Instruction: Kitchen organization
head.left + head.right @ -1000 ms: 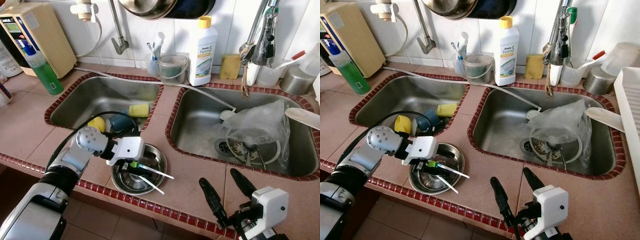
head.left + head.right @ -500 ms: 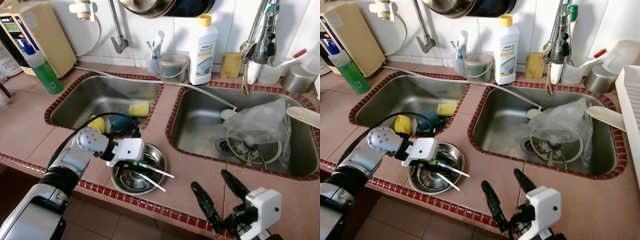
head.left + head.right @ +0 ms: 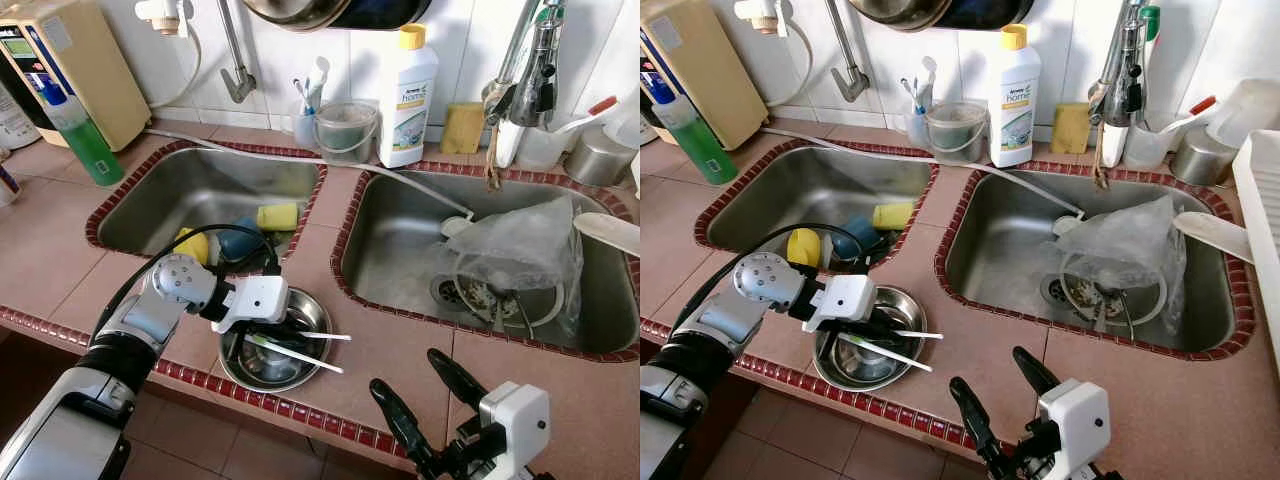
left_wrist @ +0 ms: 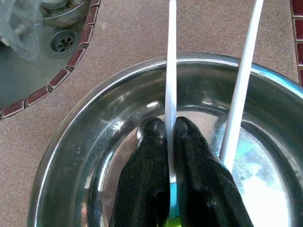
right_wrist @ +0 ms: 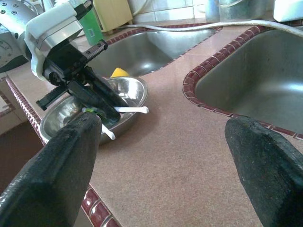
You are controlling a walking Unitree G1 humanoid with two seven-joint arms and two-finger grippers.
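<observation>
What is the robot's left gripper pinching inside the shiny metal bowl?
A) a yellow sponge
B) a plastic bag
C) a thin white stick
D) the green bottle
C: in the left wrist view the left gripper is shut on a thin white stick over the metal bowl.

A shallow steel bowl (image 3: 300, 305) sits on the tabletop at lower centre-left of the head view, just below the left sink. Two thin white sticks lie in it, tips jutting over its right rim: the upper white stick (image 4: 171, 71) is pinched at its base between black fingertips (image 4: 151, 142); the lower white stick (image 3: 300, 354) lies loose, slanting down-right.
</observation>
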